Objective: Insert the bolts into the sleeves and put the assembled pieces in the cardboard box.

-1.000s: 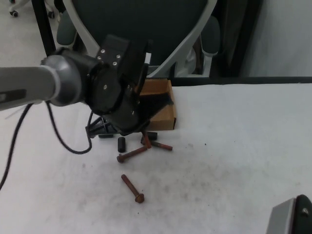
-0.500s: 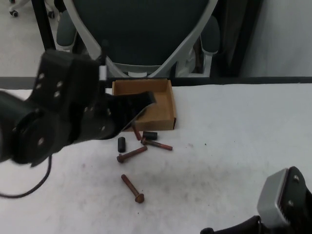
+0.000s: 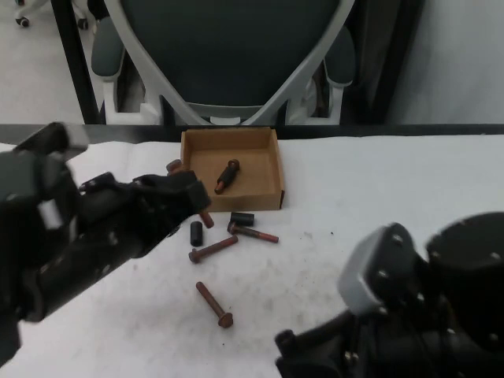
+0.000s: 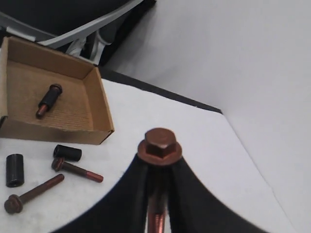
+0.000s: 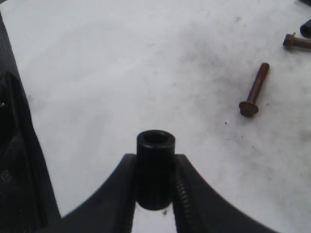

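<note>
1. I am keeping the left claw [image 4: 159, 165] pinched shut on a rust-brown bolt [image 4: 159, 145]. The hex head is standing proud of the fingertips and the shank is running back between them. In the high view, this claw is hanging just off the near left corner of the cardboard box [image 3: 268, 203].
2. I am holding the right claw [image 5: 155, 160] closed around a black sleeve [image 5: 154, 177], with its open bore showing beyond the fingertips. This claw is sitting well apart from the box, out past its near side and over the white bench [image 3: 394, 181].
3. Inside the box, one assembled piece [image 3: 227, 175] is lying on the floor. It is a dark sleeve with a bolt head at one end and the shank tip poking out of the other.
4. Just in front of the box's front wall, a lying sleeve [image 3: 242, 219] is resting on its side, with a short bolt [image 3: 253, 233] right beside it.
5. A second sleeve [image 3: 196, 232] is lying on its side near the same wall, toward the box's left corner.
6. A second bolt [image 3: 213, 250] is lying a little farther out from the box.
7. A third bolt [image 3: 214, 305] is lying farthest from the box, on its near side.
</note>
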Controlling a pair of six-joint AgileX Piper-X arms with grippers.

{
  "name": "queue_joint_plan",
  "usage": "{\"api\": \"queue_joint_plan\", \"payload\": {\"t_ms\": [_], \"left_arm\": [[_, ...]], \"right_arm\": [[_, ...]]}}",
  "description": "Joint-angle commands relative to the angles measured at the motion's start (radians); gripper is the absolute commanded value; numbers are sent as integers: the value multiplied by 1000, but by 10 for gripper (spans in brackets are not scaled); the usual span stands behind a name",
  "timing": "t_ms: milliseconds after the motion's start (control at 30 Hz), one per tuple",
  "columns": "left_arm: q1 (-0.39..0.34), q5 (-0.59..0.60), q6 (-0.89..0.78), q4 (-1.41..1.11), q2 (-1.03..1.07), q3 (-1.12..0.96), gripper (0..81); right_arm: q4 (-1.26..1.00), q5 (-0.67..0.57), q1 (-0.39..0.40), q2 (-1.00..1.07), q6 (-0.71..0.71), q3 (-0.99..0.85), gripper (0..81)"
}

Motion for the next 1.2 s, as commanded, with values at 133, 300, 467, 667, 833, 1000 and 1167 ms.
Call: {"api": "queue_joint_plan", "payload": {"t_ms": [133, 300, 467, 667, 833, 1000, 1167], "left_arm": [[-3, 69, 96, -122, -102, 90, 8], [-3, 123, 191, -131, -155, 124, 8], [-25, 183, 280, -131, -167, 136, 8], [-53, 204, 365, -131, -167, 136, 8], [-53, 206, 411, -131, -167, 136, 8], [-53, 206, 472, -131, -167, 136, 8], [-55, 206, 501, -131, -167, 136, 8]], "right_arm": [[-152, -24, -16, 104, -6, -32, 3], [-292, -24, -16, 196, -10, -32, 3], [-424, -24, -16, 286, -12, -32, 3], [-486, -15, -18, 304, -113, -32, 3], [-512, 4, -43, 304, -146, -32, 3], [-538, 11, -59, 302, -173, -32, 3], [-578, 6, -58, 302, -173, -32, 3]]}}
